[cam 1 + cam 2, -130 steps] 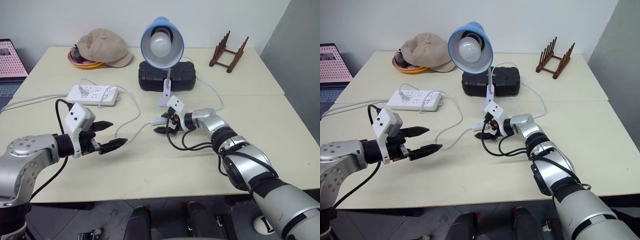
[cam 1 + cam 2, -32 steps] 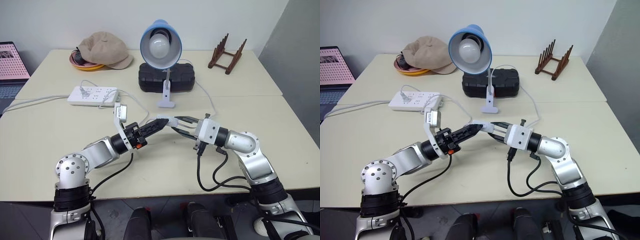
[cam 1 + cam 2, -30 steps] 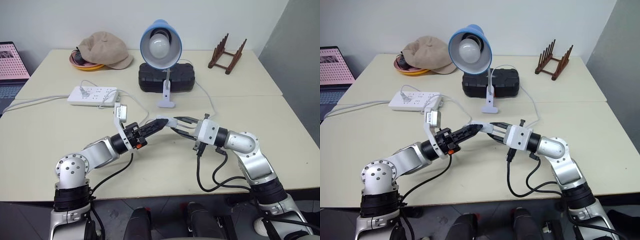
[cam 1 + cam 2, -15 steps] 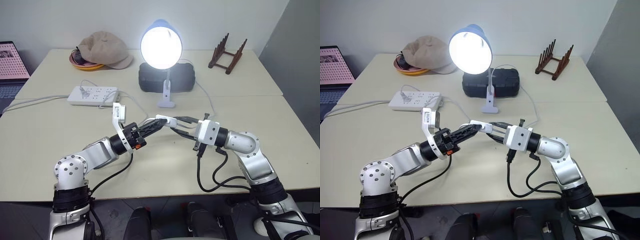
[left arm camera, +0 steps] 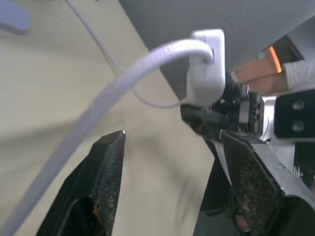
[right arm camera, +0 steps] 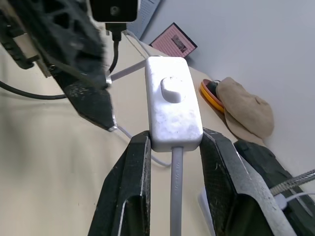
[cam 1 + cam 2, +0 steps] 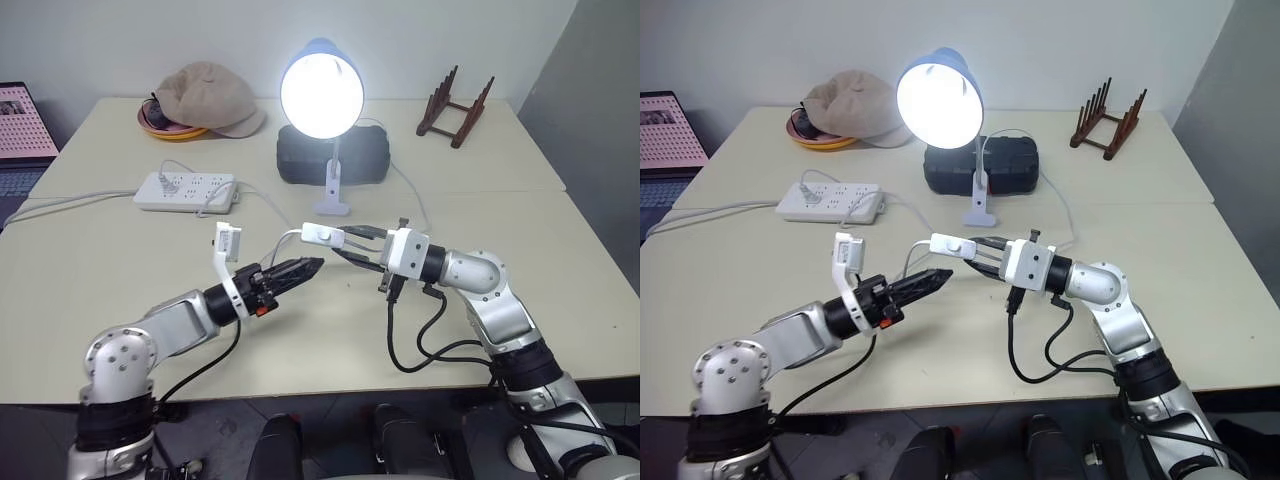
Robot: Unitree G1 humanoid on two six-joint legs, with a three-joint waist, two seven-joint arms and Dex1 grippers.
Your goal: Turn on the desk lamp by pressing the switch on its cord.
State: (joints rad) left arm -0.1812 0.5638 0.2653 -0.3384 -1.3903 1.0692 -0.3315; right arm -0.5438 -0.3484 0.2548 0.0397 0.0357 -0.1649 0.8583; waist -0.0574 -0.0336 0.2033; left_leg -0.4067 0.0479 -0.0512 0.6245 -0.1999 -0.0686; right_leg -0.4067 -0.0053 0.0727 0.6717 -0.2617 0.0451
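The right wrist view is showing the switch [image 6: 172, 105] close up: a smooth white oblong with one raised rocker button, clamped between the right hand's [image 7: 350, 240] two black, grainy fingers [image 6: 129, 182], above the bench [image 7: 560, 250]. The left wrist view is showing that switch end-on, with the thin white cord [image 5: 123, 81] running out of it past the left hand's [image 7: 308, 267] parted fingers, which are touching nothing. The head views are showing one desk lamp [image 7: 322, 92] glowing, its round blue shade at the back of the bench. Also there are one white power strip [image 7: 187, 189], one tan cap [image 7: 208, 95], one black case [image 7: 332, 160] and one wooden rack [image 7: 456, 103].
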